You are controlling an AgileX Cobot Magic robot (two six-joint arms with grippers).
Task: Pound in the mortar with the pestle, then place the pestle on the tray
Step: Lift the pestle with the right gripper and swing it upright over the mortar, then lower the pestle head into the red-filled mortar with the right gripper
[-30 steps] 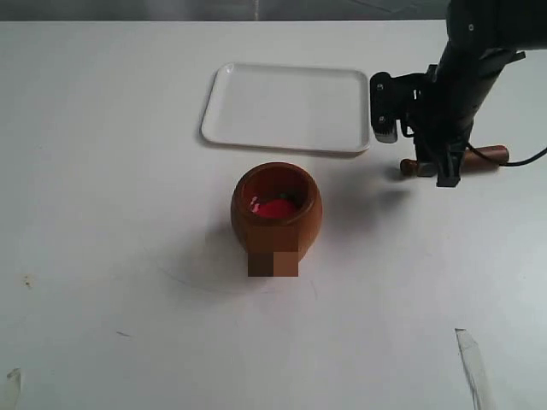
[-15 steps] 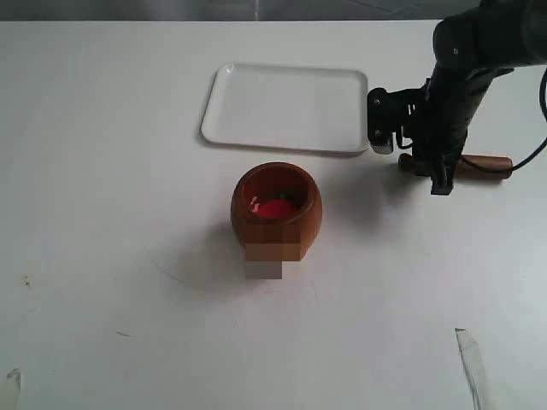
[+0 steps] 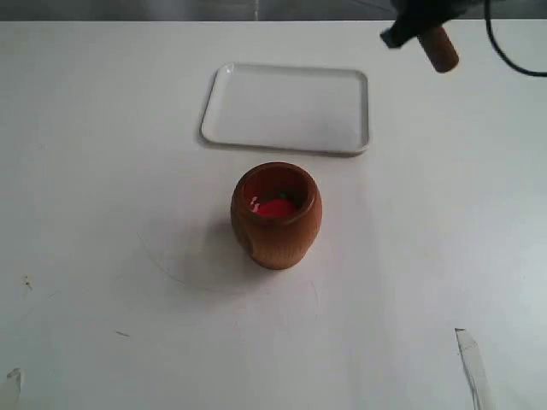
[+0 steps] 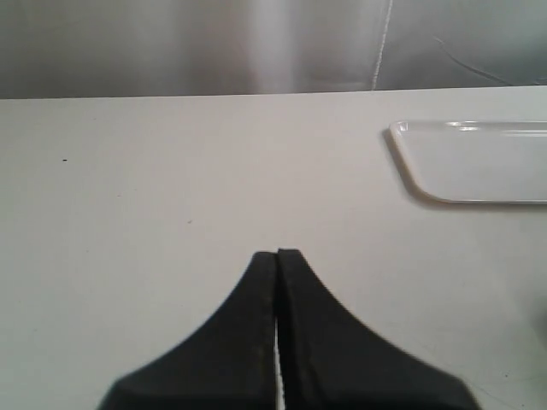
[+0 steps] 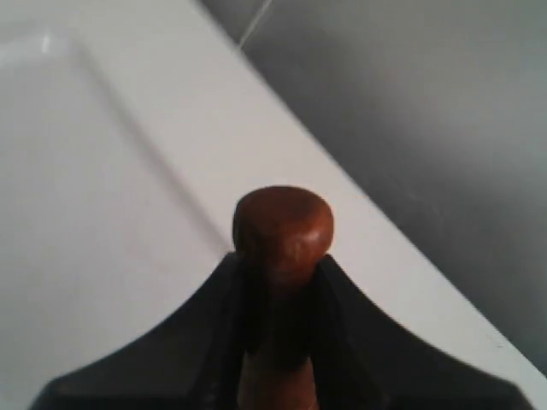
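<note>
Clamping on the pestle (image 5: 282, 224) just below its small knob, the right pincer (image 5: 280, 263) is pressing one dark finger against each side of the wooden shaft, as the right wrist view is showing. In the exterior view the pestle (image 3: 439, 49) is showing only its thicker end, which is pointing toward 4 o'clock. The rest is hiding behind the right pincer (image 3: 414, 24) at the frame's top edge. It is appearing to hang off the table (image 3: 102, 171), though the gap is hard to judge.

Seen from the mortar (image 3: 276, 215), the pestle is sitting between 1 and 2 o'clock, well apart from it. The mortar is standing upright near the middle of the table, its wide mouth showing red stuff inside. The tray (image 3: 288, 107) is lying flat at 12 o'clock from the mortar, near it but not touching. The pestle is sitting at about 2 o'clock from the tray's middle, beyond its corner.

In the left wrist view the left pincer (image 4: 278, 256) is holding its two black fingers pressed together tip to tip over the table, with a corner of the tray (image 4: 479, 162) showing beyond it. A pale scrap (image 3: 473, 367) is lying at about 4 o'clock from the mortar, near the frame's edge.
</note>
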